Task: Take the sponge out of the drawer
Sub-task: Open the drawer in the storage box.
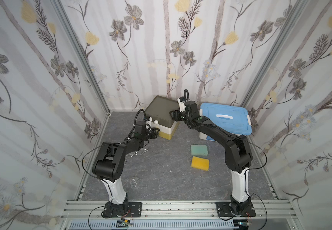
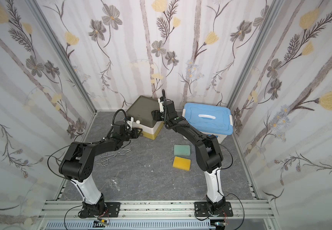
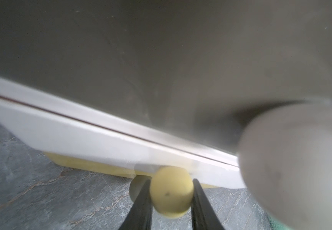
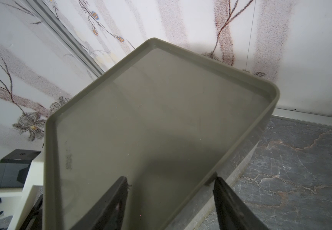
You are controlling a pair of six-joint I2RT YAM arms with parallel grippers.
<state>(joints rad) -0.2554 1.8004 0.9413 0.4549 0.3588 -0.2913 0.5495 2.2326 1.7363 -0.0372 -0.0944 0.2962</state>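
Opening step: left fingers (image 3: 141, 203) pinch the round pale-yellow knob (image 3: 169, 195) of the white drawer (image 3: 93, 167), right fingers (image 4: 115, 199) gape empty over the olive plastic cabinet top (image 4: 161, 109); next needs a straight outward pull.

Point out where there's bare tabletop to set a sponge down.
Bare: the table middle, between wire utensil and green sponge and yellow sponge; also in front of them. Crowded: the back, around drawer unit and blue bin.
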